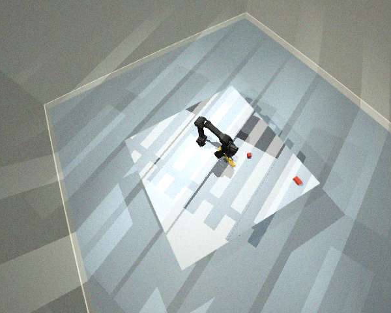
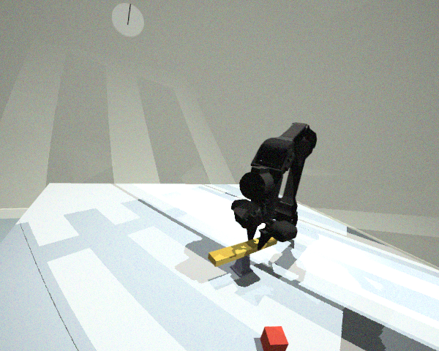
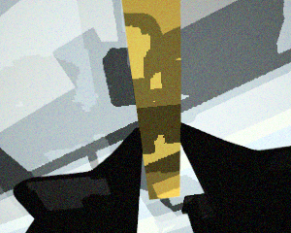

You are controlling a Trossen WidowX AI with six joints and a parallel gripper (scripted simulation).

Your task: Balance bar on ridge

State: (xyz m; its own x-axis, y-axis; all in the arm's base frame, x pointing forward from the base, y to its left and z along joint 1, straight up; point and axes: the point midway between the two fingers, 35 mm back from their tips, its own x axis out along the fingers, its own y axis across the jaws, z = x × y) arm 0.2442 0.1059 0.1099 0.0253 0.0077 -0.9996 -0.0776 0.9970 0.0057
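Hand clamped on yellow bar, held above grey ridge

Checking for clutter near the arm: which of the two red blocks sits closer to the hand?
The small red cube beside the hand; the longer red block lies far off near the mat's corner.

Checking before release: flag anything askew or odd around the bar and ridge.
The gripper grips the yellow bar near one end, not its middle. The bar sits over the grey ridge, its long free end dipping slightly. Two red blocks lie apart, untouched.
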